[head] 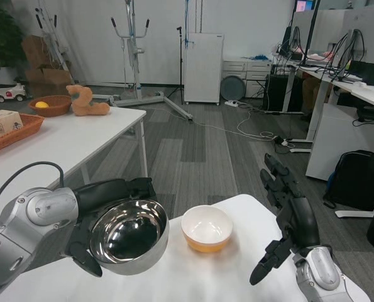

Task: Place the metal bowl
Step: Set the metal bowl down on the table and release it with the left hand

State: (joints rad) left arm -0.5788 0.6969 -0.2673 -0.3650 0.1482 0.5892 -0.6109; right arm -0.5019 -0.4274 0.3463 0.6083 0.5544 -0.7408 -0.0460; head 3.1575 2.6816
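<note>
- left hand [105,214] grips the metal bowl [130,236] by its rim, bowl tilted, held over the white table [193,277]
- yellow bowl [206,228] just right of the metal bowl, upright on the table
- right hand [290,214] further right of the yellow bowl, fingers spread, holding nothing

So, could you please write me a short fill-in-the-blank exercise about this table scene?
1. The metal bowl is held by the robot's ____ hand.
2. The small bowl beside it is white inside and ____ outside.
3. The right hand holds ____.

Missing words: left; orange; nothing
</note>
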